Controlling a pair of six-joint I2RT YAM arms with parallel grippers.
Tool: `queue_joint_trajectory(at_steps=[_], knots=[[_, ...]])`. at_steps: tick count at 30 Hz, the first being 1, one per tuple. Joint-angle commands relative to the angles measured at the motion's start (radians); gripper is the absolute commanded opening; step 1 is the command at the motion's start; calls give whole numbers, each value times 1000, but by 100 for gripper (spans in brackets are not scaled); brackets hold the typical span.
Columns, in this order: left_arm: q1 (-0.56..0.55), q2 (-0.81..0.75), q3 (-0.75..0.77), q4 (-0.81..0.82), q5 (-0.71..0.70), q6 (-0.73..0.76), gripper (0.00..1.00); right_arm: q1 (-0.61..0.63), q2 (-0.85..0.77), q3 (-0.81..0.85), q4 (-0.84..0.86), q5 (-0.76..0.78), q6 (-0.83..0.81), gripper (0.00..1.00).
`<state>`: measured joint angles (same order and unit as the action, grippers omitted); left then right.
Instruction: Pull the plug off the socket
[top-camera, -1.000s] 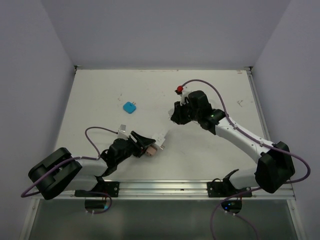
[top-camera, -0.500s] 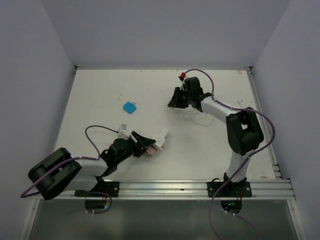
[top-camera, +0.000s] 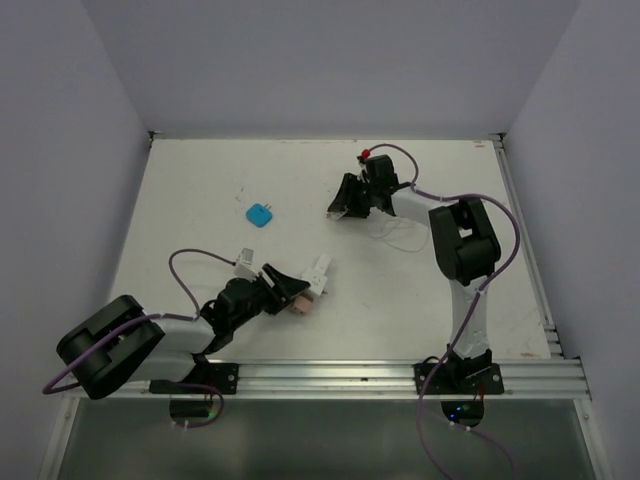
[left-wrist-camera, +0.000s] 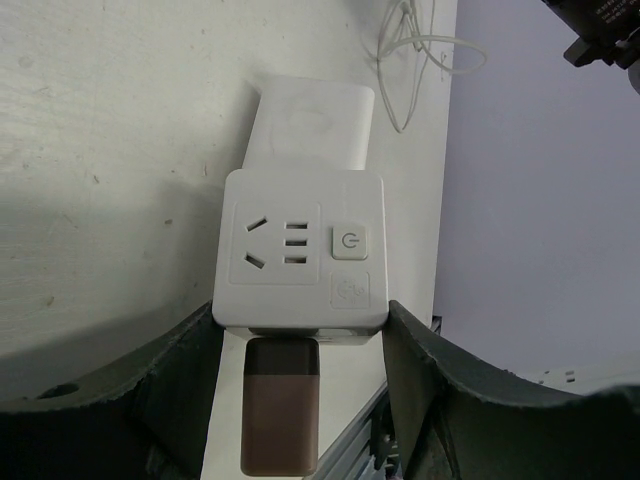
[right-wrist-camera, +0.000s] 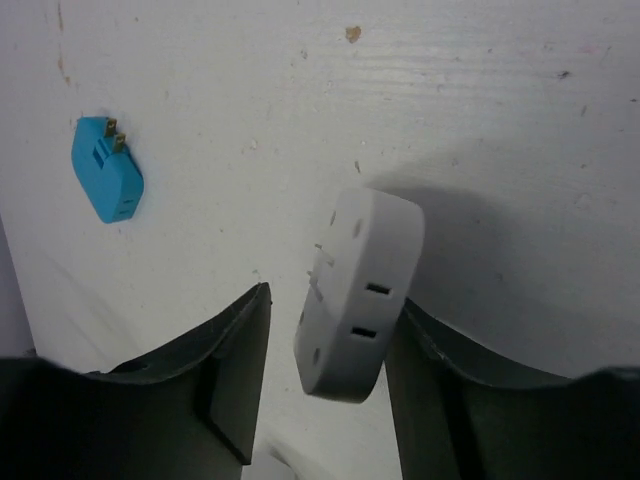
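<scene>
Your socket (left-wrist-camera: 300, 250) lies on the table (top-camera: 200, 190) right at the tips of the left gripper (left-wrist-camera: 302, 315), with its slotted face and power button turned up toward the wrist camera. A brown plug (left-wrist-camera: 282, 405) sticks out of the socket's side nearest that gripper. A white plug block (left-wrist-camera: 310, 125) sits against the opposite side.

Your left claw stands wide. Its fingers (left-wrist-camera: 170, 390) flank the brown plug with a gap on each side, and the tips reach the socket's two near corners. You cannot tell from these views whether they press on it.

Your right gripper (right-wrist-camera: 332, 300) is well apart from the socket, toward the far wall. It is also spread wide, around a tilted white adapter (right-wrist-camera: 360, 290) that touches one finger and has bare table showing before the other.

A blue adapter (right-wrist-camera: 107, 168) lies far-left of the socket, and a thin white cord (left-wrist-camera: 410, 60) lies beyond it.
</scene>
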<state>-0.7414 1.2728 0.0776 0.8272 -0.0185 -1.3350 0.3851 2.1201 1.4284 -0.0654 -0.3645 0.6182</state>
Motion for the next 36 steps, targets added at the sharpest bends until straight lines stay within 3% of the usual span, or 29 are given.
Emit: queue_joint_trajectory(at_steps=[1, 7, 13, 20, 28, 36], knots=[[10, 19, -27, -19, -40, 72, 0, -29, -14, 11, 36, -28, 20, 53], [10, 14, -19, -11, -32, 102, 0, -43, -98, -32, -37, 38, -47, 83], [10, -12, 25, -86, -31, 166, 0, -45, -237, -104, -109, 96, -106, 97], [5, -73, 180, -385, -96, 373, 0, -43, -472, -313, -111, 114, -155, 99], [-35, -40, 280, -537, -130, 511, 0, -43, -689, -494, -111, 81, -181, 99], [-122, 23, 392, -652, -181, 594, 19, -43, -798, -575, -131, 56, -202, 99]])
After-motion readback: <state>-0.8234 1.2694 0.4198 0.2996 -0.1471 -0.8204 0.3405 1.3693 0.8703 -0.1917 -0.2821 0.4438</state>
